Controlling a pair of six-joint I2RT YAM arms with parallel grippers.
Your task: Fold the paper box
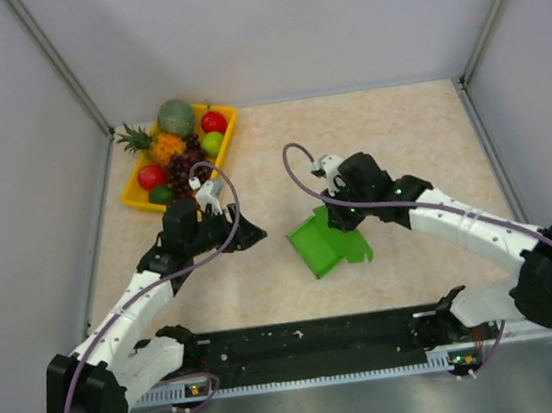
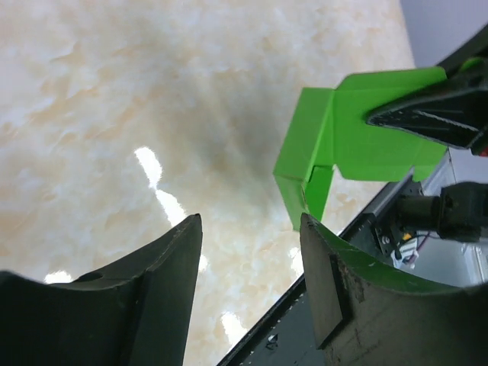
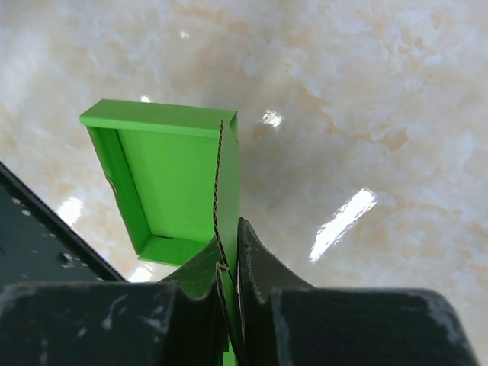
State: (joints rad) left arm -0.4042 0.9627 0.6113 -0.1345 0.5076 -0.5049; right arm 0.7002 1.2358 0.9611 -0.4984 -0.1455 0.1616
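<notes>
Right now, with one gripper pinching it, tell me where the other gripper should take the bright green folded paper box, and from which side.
Likely the thin green end flap of the bright green paper box, which hangs free towards the open left gripper. Come in from the robot's left, jaws straddling its edge. The right gripper is shut on another wall, so that end looks unobstructed.

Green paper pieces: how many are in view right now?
1: the box, mid-frame in the top view, one wall pinched by the right gripper. The left gripper is open, apart from it. None seem hidden.
</notes>
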